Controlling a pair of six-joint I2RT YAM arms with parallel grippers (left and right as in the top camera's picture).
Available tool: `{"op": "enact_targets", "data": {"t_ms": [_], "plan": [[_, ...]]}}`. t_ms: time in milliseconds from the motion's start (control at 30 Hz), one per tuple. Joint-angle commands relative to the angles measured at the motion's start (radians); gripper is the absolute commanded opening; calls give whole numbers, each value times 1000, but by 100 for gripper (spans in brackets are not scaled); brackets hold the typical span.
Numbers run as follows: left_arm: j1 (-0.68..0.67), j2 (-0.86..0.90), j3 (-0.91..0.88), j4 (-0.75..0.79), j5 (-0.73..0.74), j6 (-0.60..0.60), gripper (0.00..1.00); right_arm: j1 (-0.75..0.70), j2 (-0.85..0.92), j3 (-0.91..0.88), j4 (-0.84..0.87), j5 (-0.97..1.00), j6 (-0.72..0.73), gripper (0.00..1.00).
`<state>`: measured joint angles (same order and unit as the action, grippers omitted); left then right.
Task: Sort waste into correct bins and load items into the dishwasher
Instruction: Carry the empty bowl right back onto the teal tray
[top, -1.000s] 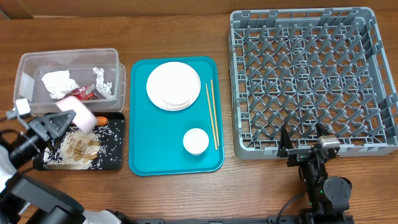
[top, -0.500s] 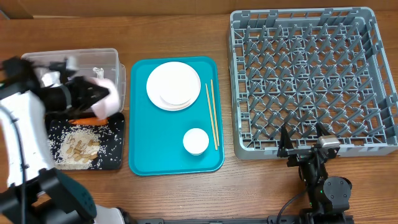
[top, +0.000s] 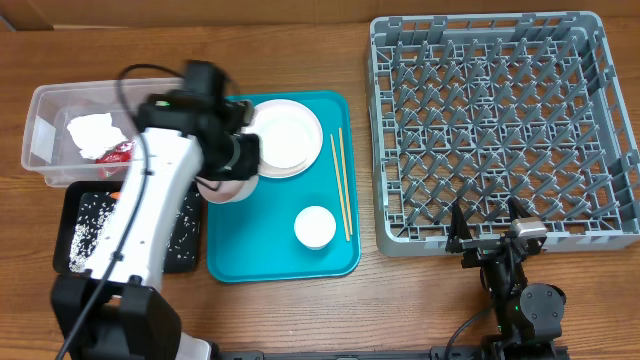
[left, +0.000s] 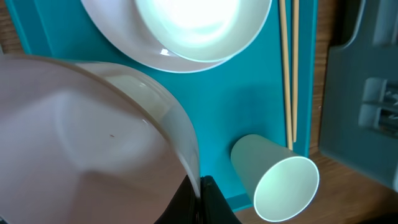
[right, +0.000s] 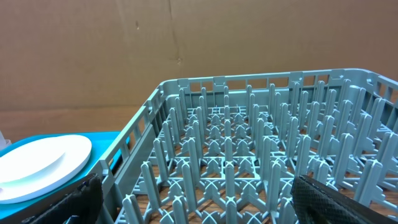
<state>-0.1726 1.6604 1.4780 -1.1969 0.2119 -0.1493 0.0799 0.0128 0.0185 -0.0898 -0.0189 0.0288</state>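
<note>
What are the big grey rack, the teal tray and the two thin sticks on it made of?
The grey rack looks like matt moulded plastic: even grey, pegs and lattice in one piece. The teal tray seems smooth plastic, faintly shiny, one flat colour, rounded corners. The thin sticks look like pale wood or bamboo; too thin to see grain.

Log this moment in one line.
left gripper: shut on bowl over tray edge | right gripper: open, beside rack

The wooden table (top: 300, 50) bears a clear tub (top: 40, 110) and a black tray (top: 192, 255) at left, a teal tray (top: 260, 240) midway, a grey rack (top: 480, 22) at right
</note>
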Motion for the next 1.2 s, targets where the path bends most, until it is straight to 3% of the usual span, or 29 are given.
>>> {"op": "enact_targets", "data": {"t_ms": [0, 233, 767, 1167], "plan": [[-90, -20, 3, 0, -183, -108, 4, -2, -10, -11, 6, 3, -2, 100], [-196, -11, -66, 20, -213, -146, 4, -2, -10, -11, 6, 3, -2, 100], [-203, -11, -300, 175, -134, -195, 4, -2, -10, -11, 6, 3, -2, 100], [-203, -11, -332, 215, -133, -196, 4, -2, -10, -11, 6, 3, -2, 100]]}}
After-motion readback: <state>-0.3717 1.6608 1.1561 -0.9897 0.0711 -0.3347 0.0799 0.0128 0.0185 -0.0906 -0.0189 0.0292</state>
